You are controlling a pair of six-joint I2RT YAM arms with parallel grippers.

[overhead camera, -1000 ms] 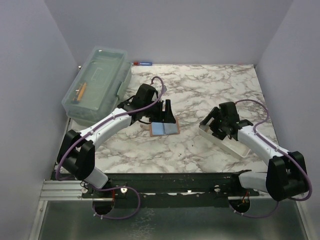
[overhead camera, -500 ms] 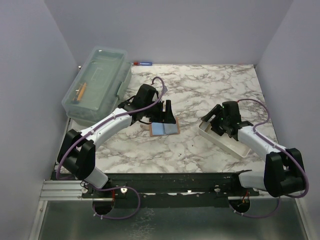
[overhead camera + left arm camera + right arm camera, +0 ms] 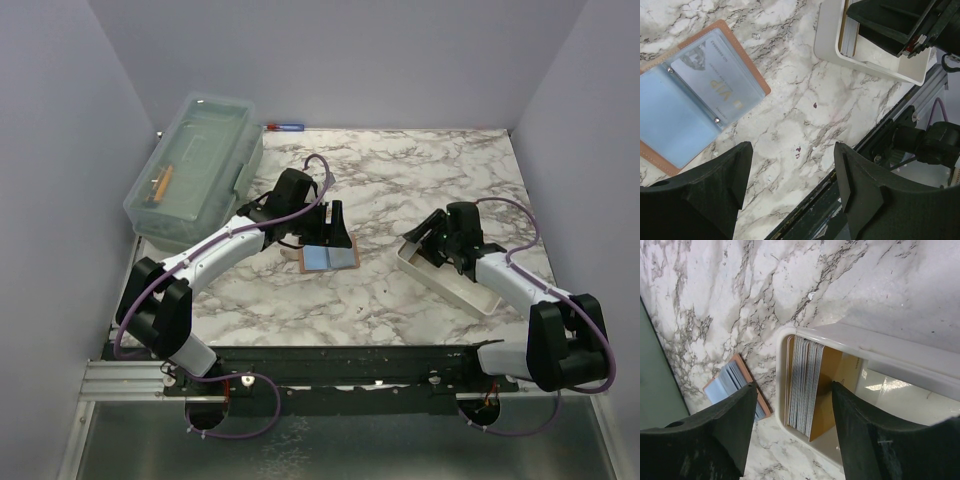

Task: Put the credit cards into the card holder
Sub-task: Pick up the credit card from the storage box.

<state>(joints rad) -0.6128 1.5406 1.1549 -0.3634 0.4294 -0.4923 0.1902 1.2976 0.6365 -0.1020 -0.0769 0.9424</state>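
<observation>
The card holder (image 3: 328,258) lies open on the marble table, brown leather with light blue plastic pockets. In the left wrist view (image 3: 695,95) one pocket holds a pale card with gold lettering. My left gripper (image 3: 326,232) hovers just behind the holder, open and empty (image 3: 792,190). My right gripper (image 3: 437,243) is open over the far-left end of the white tray (image 3: 470,290). In the right wrist view its jaws (image 3: 795,425) straddle a stack of credit cards (image 3: 807,385) standing on edge in the tray (image 3: 850,337), with a tan-gold card (image 3: 835,390) at the stack's side.
A clear plastic lidded box (image 3: 195,170) stands at the back left. A red and blue tool (image 3: 283,127) lies against the back wall. The tray (image 3: 826,35) sits right of the holder. A metal rail (image 3: 920,95) runs along the table's near edge.
My right gripper has shifted slightly toward the far end of the tray, over the card stack. The left arm and the card holder have not moved.
</observation>
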